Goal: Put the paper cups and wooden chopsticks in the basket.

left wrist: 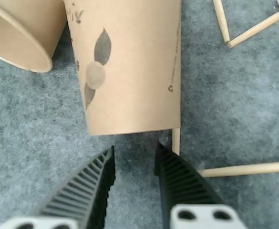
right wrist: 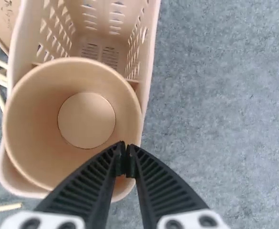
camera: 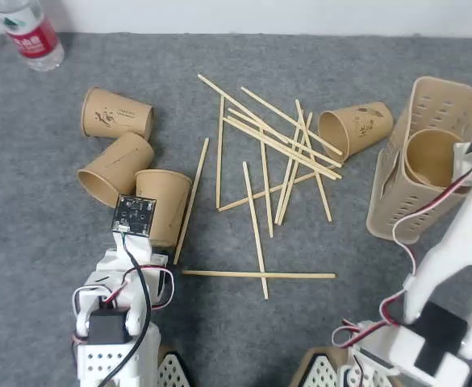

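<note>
Several paper cups lie on the grey mat: three at the left (camera: 116,113), (camera: 114,168), (camera: 164,205) and one (camera: 357,127) by the basket (camera: 429,105). Wooden chopsticks (camera: 268,153) are scattered across the middle. My left gripper (left wrist: 134,157) is open just short of the base of the nearest lying cup (left wrist: 129,71), with nothing between its fingers. A second cup (left wrist: 20,33) lies beside that one. My right gripper (right wrist: 125,160) is shut on the rim of a paper cup (right wrist: 82,119) that stands in the near end of the tan basket (right wrist: 144,62).
A plastic water bottle (camera: 30,32) stands at the far left corner. One chopstick (camera: 260,275) lies crosswise near the front, and another (left wrist: 246,168) passes just beside my left fingers. The right arm (camera: 461,242) stands in front of the basket.
</note>
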